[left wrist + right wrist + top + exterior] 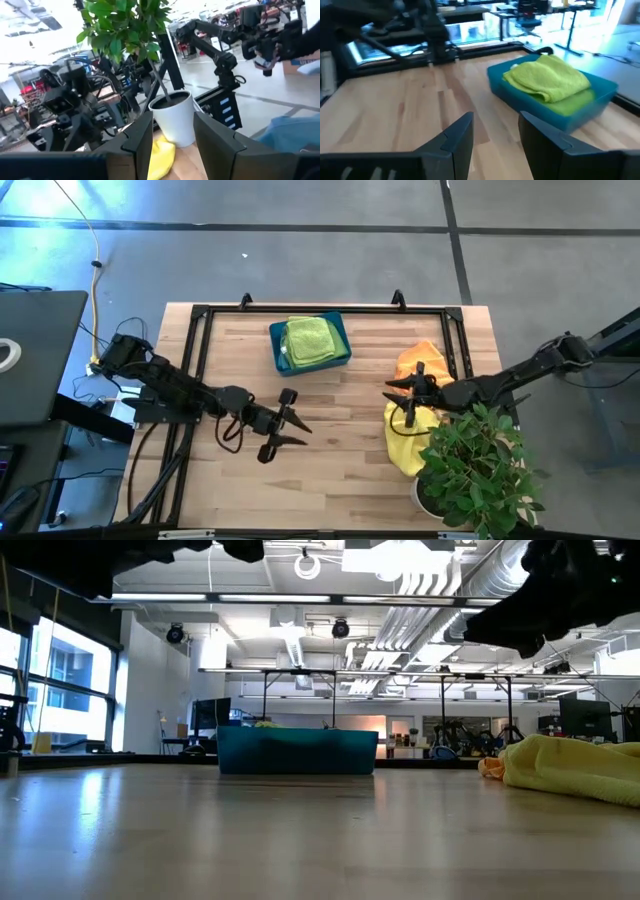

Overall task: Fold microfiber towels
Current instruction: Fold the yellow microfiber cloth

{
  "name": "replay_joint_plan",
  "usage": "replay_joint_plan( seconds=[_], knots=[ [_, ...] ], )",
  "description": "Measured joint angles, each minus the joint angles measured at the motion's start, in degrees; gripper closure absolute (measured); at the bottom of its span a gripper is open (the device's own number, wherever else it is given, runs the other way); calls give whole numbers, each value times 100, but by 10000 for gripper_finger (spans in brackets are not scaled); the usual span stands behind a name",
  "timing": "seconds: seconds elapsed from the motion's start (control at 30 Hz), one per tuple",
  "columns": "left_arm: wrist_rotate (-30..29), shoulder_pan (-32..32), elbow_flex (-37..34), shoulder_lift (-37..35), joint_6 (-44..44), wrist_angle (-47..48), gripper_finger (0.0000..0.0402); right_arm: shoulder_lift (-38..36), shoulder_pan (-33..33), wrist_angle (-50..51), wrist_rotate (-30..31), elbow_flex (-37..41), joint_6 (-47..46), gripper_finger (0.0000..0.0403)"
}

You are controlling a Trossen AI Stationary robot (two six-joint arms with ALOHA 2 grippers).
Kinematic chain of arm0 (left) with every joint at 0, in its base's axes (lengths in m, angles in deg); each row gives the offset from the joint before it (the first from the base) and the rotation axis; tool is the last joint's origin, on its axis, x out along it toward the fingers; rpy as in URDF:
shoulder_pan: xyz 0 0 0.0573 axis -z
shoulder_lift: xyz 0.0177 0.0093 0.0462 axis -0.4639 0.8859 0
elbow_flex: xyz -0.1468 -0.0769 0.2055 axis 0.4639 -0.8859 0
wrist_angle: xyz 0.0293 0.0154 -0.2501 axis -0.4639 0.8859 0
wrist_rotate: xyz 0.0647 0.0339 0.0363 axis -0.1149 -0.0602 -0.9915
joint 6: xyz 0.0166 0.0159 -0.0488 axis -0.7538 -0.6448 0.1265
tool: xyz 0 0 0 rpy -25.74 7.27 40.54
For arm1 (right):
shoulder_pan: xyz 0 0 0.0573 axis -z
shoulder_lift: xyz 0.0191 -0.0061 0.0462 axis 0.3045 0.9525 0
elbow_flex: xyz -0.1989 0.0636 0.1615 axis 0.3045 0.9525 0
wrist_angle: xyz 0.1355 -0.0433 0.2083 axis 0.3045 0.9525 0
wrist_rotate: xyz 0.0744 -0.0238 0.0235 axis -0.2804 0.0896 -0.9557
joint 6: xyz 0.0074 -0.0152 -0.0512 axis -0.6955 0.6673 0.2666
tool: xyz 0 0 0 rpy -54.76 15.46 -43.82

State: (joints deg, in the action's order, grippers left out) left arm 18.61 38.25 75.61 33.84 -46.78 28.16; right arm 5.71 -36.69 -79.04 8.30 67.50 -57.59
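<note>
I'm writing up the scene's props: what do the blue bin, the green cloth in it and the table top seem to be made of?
The teal rectangular bin looks like rigid smooth plastic, with straight walls and crisp edges. The lime green folded towel looks like soft napped microfiber, with rounded folds. The table top looks like pale wood planks with a satin finish, with visible seams.

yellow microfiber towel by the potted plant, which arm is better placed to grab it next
Right, probably. The right gripper is part open near the crumpled yellow microfiber towel, while the left gripper, also part open, sits over bare wooden table mid-table.

robotics lab | exposed ceiling ducts (440,580) | other robot rigs (260,30)
</note>
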Motion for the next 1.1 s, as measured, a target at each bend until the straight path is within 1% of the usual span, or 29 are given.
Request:
replay_joint_plan(
  seconds=[0.03, 0.1, 0.17, 0.27, 0.33, 0.43, 0.57, 0.63, 0.7, 0.83, 0.9, 1.0, 1.1],
  knots=[
    [21, 0, 0, 0, -62, -11, 271, 95, 63, 62, 43, -94, -76, 254],
    [119, 2, 0, 0, -136, -98, 271, 296, 205, 562, 24, -344, -464, 254],
    [246, -12, 0, 0, -182, -107, 271, 434, 339, 1569, -172, -661, -962, 254],
    [259, -13, 0, 0, -184, -96, 271, 694, 519, 3099, -551, -1219, -1866, 254],
    [260, -13, 0, 0, -184, -87, 271, 927, 628, 4022, -933, -1561, -2407, 254],
    [341, -30, 0, 0, -183, -83, 271, 1326, 729, 4832, -1605, -1961, -2967, 254],
    [660, -127, 0, 0, -98, -80, 271, 1983, 746, 5246, -2554, -2340, -3175, 254],
    [718, -155, 0, 0, -46, -76, 271, 2285, 745, 5492, -2889, -2548, -3174, 254],
    [731, -162, 0, 0, -32, -76, 271, 2542, 745, 5855, -3049, -2771, -3133, 254],
    [734, -160, 0, 0, -29, -74, 271, 2951, 692, 6605, -3100, -3134, -3129, 254],
    [738, -160, 0, 0, -30, -74, 271, 3119, 668, 6703, -3404, -3202, -3194, 254],
    [742, -160, 0, 0, -31, -69, 271, 3400, 604, 6585, -3931, -3211, -3338, 254],
    [742, -160, 0, 0, -29, -67, 271, 3734, 502, 6604, -3991, -3211, -3322, 254]
  ],
)
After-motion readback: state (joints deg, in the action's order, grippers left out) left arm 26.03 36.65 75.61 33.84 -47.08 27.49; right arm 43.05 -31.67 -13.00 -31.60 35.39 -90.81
